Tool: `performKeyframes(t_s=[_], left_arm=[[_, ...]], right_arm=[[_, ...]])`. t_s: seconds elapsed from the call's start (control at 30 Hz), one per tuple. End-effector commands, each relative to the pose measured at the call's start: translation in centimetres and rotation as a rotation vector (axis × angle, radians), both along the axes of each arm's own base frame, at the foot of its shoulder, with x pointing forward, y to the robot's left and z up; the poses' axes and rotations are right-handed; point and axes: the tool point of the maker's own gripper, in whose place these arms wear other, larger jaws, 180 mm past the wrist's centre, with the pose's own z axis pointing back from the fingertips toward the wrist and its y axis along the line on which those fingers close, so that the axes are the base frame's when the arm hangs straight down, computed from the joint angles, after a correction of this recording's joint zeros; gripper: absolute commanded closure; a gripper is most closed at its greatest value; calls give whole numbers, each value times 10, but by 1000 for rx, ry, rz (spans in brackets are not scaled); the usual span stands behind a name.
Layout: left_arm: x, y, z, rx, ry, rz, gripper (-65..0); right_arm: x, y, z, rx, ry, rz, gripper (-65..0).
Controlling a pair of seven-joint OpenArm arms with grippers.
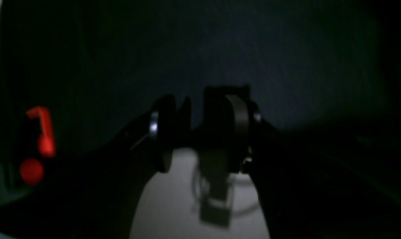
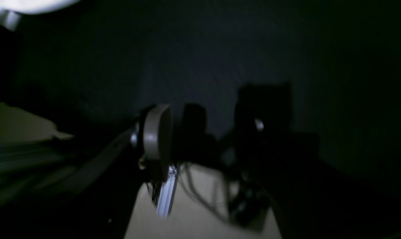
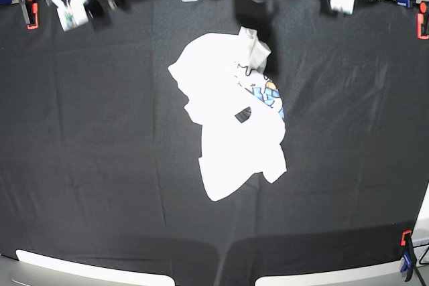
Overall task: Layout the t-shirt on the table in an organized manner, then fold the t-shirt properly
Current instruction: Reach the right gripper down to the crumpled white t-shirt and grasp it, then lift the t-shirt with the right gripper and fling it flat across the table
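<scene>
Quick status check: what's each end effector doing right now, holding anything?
Left end effector: open, holding nothing.
Right end effector: open, holding nothing.

Crumpled t-shirt (image 3: 231, 132) on black table (image 3: 100, 165)

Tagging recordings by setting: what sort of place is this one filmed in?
Probably a robotics lab workbench, not a home. A wrinkled black cloth table is held by red and blue clamps at its edges, with loose cables along the far edge, and a crumpled white printed t-shirt lies mid-table.
</scene>
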Motion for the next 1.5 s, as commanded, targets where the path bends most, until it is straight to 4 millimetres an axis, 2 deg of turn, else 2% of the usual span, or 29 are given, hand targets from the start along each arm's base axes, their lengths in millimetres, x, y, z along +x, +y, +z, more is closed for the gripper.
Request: performKeyframes(t_s=[0.0,0.1,0.17,0.27,0.33,0.43,0.63,0.8,0.93,1.07,1.33,1.47], left_arm=[[24,1,17,0,-101,4,-215],[66,-1,35,-41,-212,20,-215],[86,-2,46,-54,-271,23,-215],[107,-2,60,-53,-334,21,-215],[115,-2,65,-53,-358,20,-215],[122,-2,71,-54,-380,20,-215],[122,-2,71,-54,-382,20,-215],[122,-2,71,-54,-382,20,-215],[122,-2,71,-54,-382,20,-215],[122,-2,71,-54,-382,20,-215],[122,-2,71,-54,-382,20,-215],[122,-2,71,-54,-382,20,-215]], right_arm=[[17,10,15,43,-76,30,-295],[49,37,38,143,-208,123,-295],[68,53,57,215,-295,171,-295],[97,65,77,253,-397,181,-295],[109,75,84,257,-435,213,-295],[117,99,79,216,-428,307,-295],[106,155,51,85,-375,533,-294],[131,169,51,-15,-424,427,-294],[138,186,59,10,-454,409,-294],[142,193,65,40,-468,386,-294],[145,189,66,32,-474,377,-294],[153,181,70,17,-490,356,-294]])
